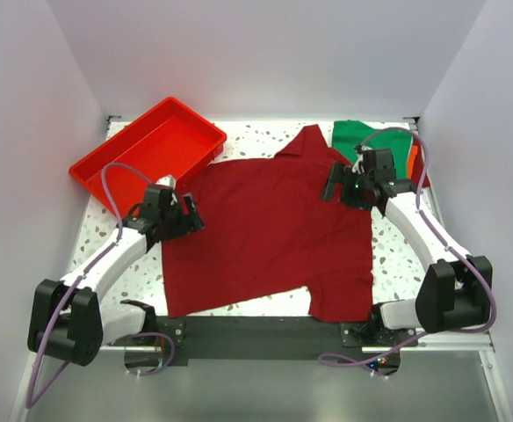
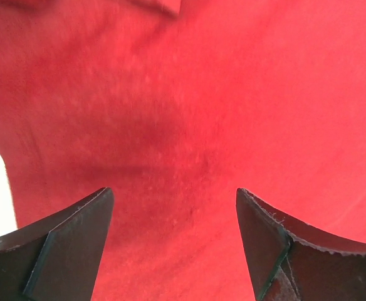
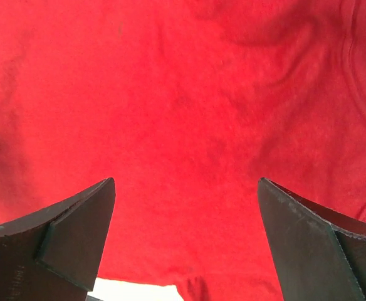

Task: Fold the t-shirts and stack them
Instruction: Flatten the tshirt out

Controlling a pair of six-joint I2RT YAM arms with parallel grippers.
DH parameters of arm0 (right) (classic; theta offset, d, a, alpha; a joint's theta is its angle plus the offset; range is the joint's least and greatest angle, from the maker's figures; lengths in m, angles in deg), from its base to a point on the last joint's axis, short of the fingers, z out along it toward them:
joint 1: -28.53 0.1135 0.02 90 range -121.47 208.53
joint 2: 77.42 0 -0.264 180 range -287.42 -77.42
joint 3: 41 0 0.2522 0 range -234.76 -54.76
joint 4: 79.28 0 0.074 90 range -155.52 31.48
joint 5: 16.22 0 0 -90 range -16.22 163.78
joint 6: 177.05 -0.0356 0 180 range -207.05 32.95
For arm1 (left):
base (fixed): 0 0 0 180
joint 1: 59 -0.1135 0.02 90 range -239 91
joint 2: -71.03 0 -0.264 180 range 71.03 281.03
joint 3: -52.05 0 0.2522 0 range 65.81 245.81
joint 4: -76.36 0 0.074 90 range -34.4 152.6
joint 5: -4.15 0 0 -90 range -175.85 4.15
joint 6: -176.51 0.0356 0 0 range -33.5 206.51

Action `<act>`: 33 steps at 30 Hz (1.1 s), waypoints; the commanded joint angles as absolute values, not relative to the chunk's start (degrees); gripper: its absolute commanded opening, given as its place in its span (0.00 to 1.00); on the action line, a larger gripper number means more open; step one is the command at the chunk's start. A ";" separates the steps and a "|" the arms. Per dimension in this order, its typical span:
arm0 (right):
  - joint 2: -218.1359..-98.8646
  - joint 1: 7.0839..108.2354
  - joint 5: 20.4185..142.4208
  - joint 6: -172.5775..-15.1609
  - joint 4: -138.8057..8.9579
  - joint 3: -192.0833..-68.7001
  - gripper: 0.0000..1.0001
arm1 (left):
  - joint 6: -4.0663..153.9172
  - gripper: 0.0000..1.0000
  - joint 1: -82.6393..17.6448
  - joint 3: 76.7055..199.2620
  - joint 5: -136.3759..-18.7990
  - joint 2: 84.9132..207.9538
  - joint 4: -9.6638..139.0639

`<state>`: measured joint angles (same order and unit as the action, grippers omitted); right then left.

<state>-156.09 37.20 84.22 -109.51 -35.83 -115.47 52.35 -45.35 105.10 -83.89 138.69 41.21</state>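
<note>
Dark red soft-cloth t-shirt (image 1: 270, 229) lies spread flat mid-table, its long axis apparently running left to right, sleeves toward the right. Left gripper (image 1: 184, 215) stands at its left edge, right gripper (image 1: 334, 186) at its right edge. Both have jaws apart, holding nothing, with cloth directly beneath.

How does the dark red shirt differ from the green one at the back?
The maroon shirt lies spread open across the table; the green shirt is a compact block in the far right corner. The maroon shirt covers far more table than the green shirt. The open left gripper and right gripper are over the maroon shirt, neither over the green shirt. Both shirts lie on the table.
</note>
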 commanded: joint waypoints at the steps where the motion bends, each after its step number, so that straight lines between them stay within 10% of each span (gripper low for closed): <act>1: -154.94 37.15 84.59 -109.64 -37.31 -112.69 0.99 | 49.42 0.84 -44.94 101.69 -79.88 140.02 46.32; 33: -176.82 37.23 80.81 -107.88 -42.40 -114.78 0.98 | 54.16 0.86 -50.29 111.68 -80.40 162.60 51.17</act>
<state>-174.72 37.20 82.27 -108.53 -40.22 -112.84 50.93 -48.87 110.00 -78.14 159.89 53.43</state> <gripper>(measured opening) 0.985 0.853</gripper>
